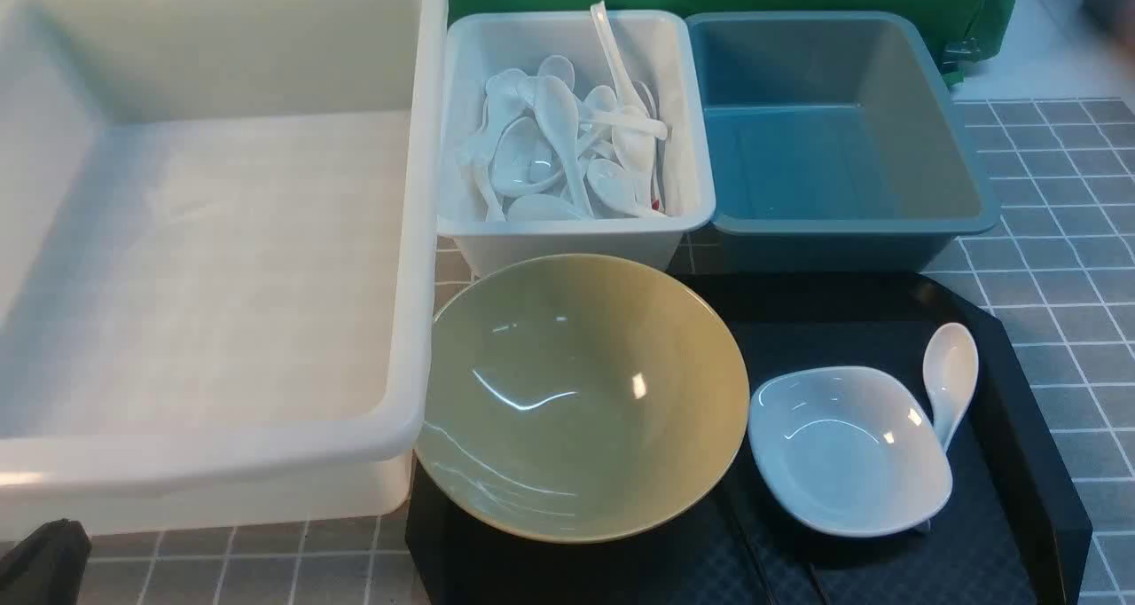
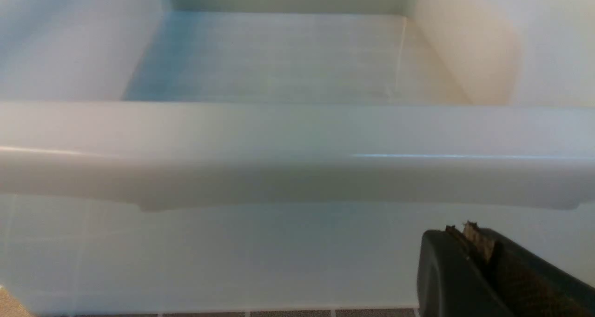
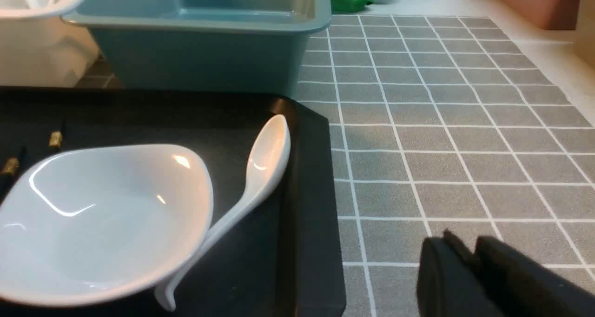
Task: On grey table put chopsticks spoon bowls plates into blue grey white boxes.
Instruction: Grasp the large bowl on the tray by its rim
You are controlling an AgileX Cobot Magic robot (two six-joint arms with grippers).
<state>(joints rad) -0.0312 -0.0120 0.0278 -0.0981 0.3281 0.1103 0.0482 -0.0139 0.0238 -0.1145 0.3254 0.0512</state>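
White pale-lined squares are seen across the grey tiled table [image 1: 1086,401]; gold bands are shown on the thin black chopsticks [image 3: 56,139].

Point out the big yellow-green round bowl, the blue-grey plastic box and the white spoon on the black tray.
Yellow-green round bowl [image 1: 581,410]: front view, inside.
Blue-grey plastic box [image 1: 798,161]: front view, inside floor.
White spoon [image 3: 269,152]: right wrist view, oval scoop.

The front view looks forward and down across three plastic boxes; the right wrist view, lower, shares the glossy white rounded-square dish [image 3: 107,219].
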